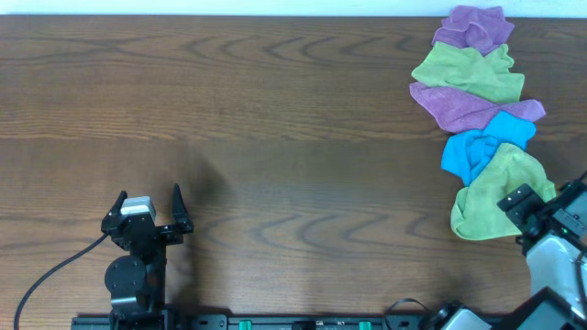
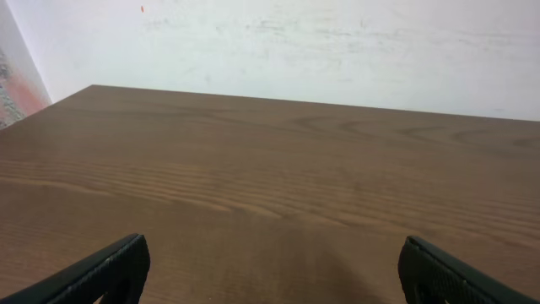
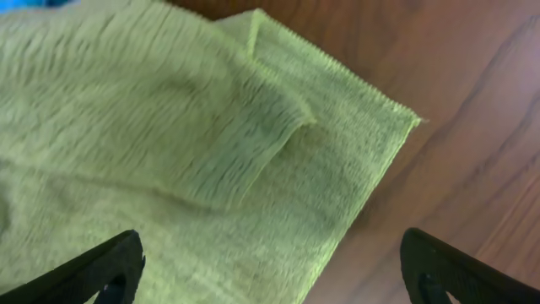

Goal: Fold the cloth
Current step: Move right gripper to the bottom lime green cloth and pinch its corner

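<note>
Left gripper [image 1: 149,194]: fingers spread wide, holding nothing, over bare table [image 1: 293,137] at the near left. Right gripper [image 3: 270,253]: likewise spread, above the nearest green cloth [image 1: 484,209], which lies crumpled by the near right edge; one hemmed corner points right in the wrist view. Beyond it lie a blue cloth [image 1: 477,147], near purple cloth [image 1: 472,108], second green cloth [image 1: 468,71] and far purple cloth [image 1: 475,27]. That makes five cloths, in a row whose long axis runs near to far. Open wood lies to their left.
</note>
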Robot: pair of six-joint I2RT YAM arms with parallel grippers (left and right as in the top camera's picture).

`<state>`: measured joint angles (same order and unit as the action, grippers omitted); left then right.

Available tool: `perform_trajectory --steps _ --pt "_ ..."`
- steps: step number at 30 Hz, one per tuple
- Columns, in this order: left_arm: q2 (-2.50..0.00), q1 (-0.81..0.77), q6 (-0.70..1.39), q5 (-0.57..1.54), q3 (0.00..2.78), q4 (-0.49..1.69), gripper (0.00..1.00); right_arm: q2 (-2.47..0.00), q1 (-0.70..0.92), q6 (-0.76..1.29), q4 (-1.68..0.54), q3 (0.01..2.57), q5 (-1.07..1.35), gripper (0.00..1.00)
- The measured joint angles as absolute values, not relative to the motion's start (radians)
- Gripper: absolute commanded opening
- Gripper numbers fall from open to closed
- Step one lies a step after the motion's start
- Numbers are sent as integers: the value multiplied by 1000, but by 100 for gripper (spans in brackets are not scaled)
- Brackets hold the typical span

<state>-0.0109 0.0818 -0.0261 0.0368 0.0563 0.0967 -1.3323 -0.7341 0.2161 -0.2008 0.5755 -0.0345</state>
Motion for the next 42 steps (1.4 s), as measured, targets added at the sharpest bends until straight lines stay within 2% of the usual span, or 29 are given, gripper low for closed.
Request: perform_trajectory --steps 6,11,15,22,28,30,42 --pt "-11 82 -26 37 56 97 96 -1417 -762 216 -136 575 29 84" --pt "-11 82 -26 37 56 97 95 -1494 -765 212 -89 575 76 72" --pt "-11 82 -26 37 56 97 96 -1517 -765 209 -73 575 97 56" --pt "-11 82 -26 37 56 97 95 -1518 -765 207 -35 576 108 35" --pt "-11 82 -26 37 56 97 95 -1518 -765 208 17 577 110 31" --pt "-11 82 -26 37 56 97 95 -1518 -765 210 28 577 110 39" --pt "-11 82 -26 37 56 97 95 -1521 -765 208 30 577 113 43"
